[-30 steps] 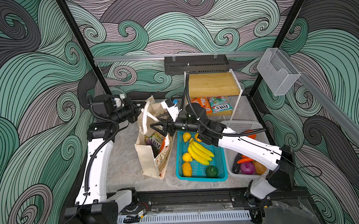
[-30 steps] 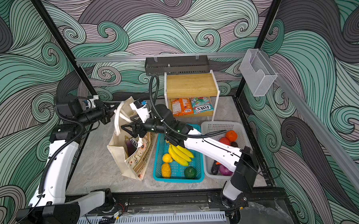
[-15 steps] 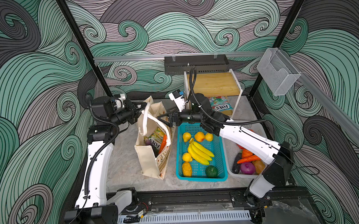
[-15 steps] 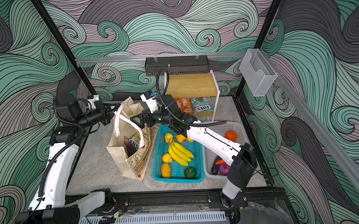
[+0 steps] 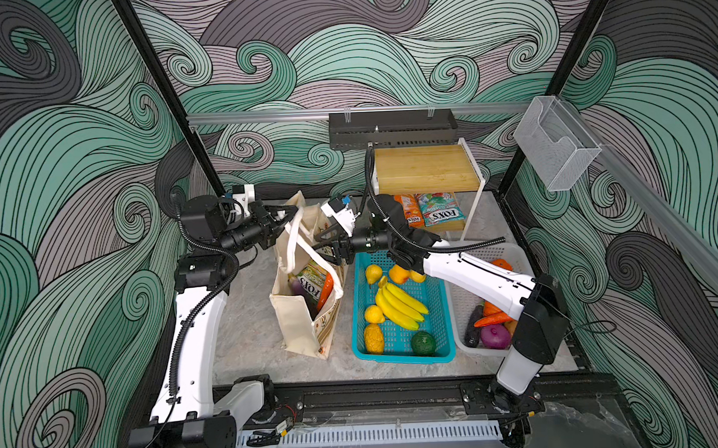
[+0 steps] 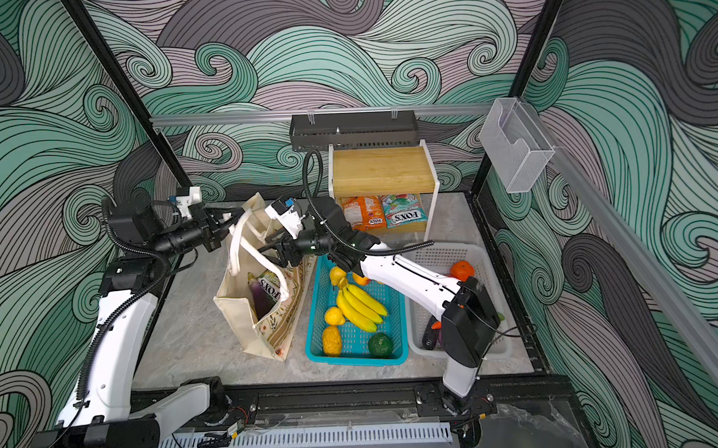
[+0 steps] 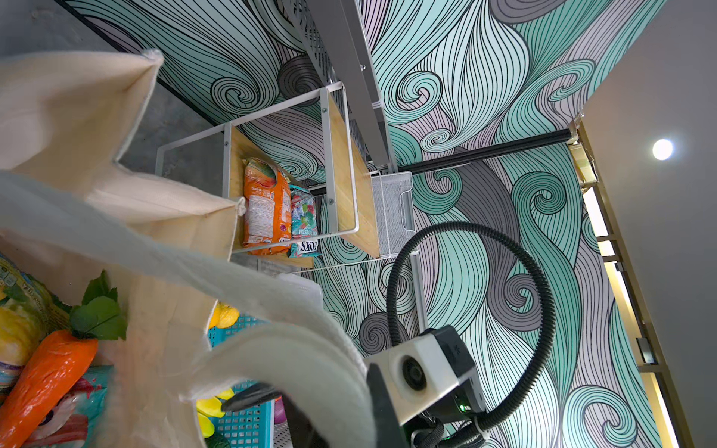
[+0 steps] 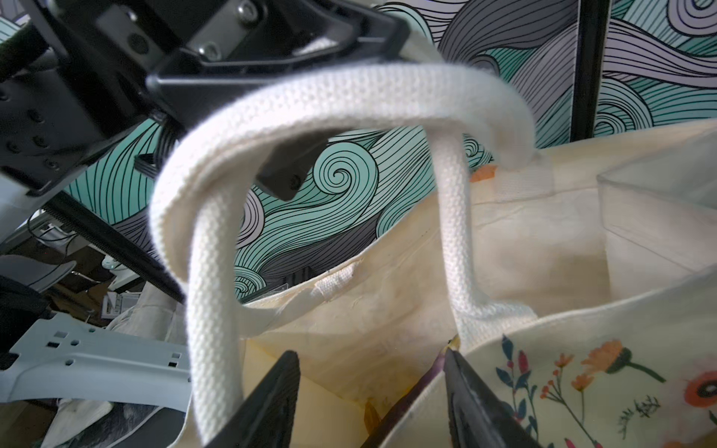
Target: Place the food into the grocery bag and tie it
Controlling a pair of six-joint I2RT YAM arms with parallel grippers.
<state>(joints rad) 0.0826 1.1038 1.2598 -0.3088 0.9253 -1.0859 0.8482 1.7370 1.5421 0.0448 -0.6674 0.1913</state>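
Observation:
The cream floral grocery bag (image 5: 299, 323) (image 6: 240, 317) stands open left of the baskets. Inside lie a purple eggplant (image 6: 257, 294), a green FOX'S packet (image 5: 312, 281) and a carrot (image 7: 46, 376). My left gripper (image 5: 284, 219) (image 8: 388, 50) is shut on one cream strap handle (image 8: 349, 93) and holds it up above the bag's mouth. At the bag's right rim, my right gripper (image 5: 323, 247) (image 8: 370, 357) is open, its fingers (image 8: 271, 399) apart beside the strap, gripping nothing. More food, among it bananas (image 5: 398, 304), lies in the teal basket.
The teal basket (image 5: 400, 354) sits right of the bag, with the white basket (image 5: 466, 345) of vegetables beyond it. At the back a wooden-topped shelf (image 5: 425, 168) holds orange and teal snack packets (image 5: 442, 213). A clear box (image 5: 554, 150) hangs on the right rail.
My right gripper drew back and up from the bag's mouth, then came down to its right rim; its jaws widened, then narrowed. The left gripper kept the strap, almost still.

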